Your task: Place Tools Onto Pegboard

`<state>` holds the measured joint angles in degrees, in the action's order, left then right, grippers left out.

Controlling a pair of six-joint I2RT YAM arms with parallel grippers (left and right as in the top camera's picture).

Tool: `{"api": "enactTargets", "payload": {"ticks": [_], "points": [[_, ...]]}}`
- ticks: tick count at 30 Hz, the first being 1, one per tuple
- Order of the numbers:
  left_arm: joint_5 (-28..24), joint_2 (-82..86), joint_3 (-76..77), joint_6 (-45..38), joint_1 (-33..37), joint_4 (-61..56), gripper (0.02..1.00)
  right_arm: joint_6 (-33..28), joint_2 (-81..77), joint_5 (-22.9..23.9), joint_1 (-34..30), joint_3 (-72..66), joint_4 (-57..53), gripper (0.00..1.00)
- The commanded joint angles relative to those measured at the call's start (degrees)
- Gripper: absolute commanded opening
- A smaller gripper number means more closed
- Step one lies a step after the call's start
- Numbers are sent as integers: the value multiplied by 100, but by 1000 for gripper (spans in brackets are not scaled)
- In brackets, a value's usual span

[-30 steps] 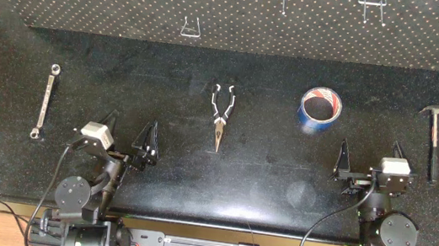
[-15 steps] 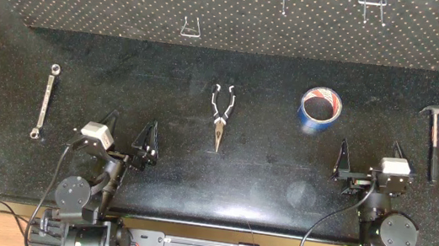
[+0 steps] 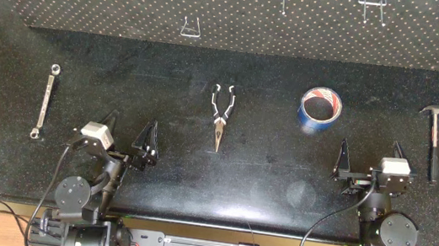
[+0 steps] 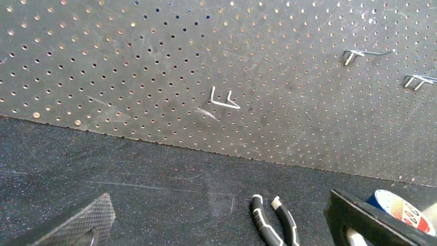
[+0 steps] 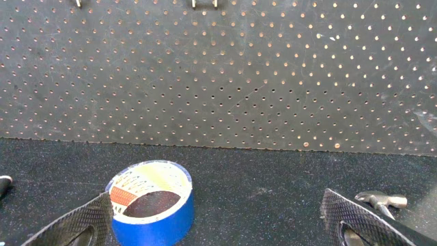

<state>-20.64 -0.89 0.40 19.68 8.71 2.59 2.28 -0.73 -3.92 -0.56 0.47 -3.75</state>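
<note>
Sitting low at the near edge of the bench (image 3: 263,176), my left tool (image 3: 128,134) has its fingers spread wide, nothing between them. My right tool (image 3: 368,157) is the same over on its side: jaws apart, nothing held.

Out in front, everything lies on the black bench in one loose row, well apart from each other. Far left, the wrench (image 3: 45,102) lies lengthwise, running away from me, just outside my left tool. Dead centre, the pliers (image 3: 220,115) lie between my two tools but farther out, with the handles toward the pegboard (image 3: 218,8) and the nose pointing back at me. Right of them is the tape (image 3: 320,109), a blue roll sitting flat with its hole up, ahead and to the left of my right tool. Far right, the hammer (image 3: 433,141) lies with its head toward the pegboard and its handle toward me.

That pegboard stands along the bench's far edge, and its hooks (image 3: 190,27) are all bare: one wire loop low down, left of centre, the others higher up and spread across.

From my left wrist I catch the pliers' handles and a sliver of tape past one finger. From my right wrist, the tape sits near one finger and the hammer's head peeks beside the other.
</note>
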Motion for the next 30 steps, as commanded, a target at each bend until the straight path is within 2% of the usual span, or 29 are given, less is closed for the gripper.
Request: {"api": "enactTargets", "payload": {"ticks": [1, 23, 27, 29, 30], "points": [[-146, 70, -9, 81, 26, 37, 996, -61, 68, 94, 33, -24, -31, 996], [-140, 70, -9, 74, 28, -26, 996, -63, 68, 94, 33, -24, -31, 996], [284, -271, 103, -470, 33, -24, 996, -61, 68, 94, 33, -24, -31, 996], [997, -850, 387, -1038, 66, -15, 996, -61, 68, 94, 33, -24, -31, 996], [1578, -1325, 619, -1366, 103, 28, 996, -61, 68, 94, 33, -24, -31, 996]]}}
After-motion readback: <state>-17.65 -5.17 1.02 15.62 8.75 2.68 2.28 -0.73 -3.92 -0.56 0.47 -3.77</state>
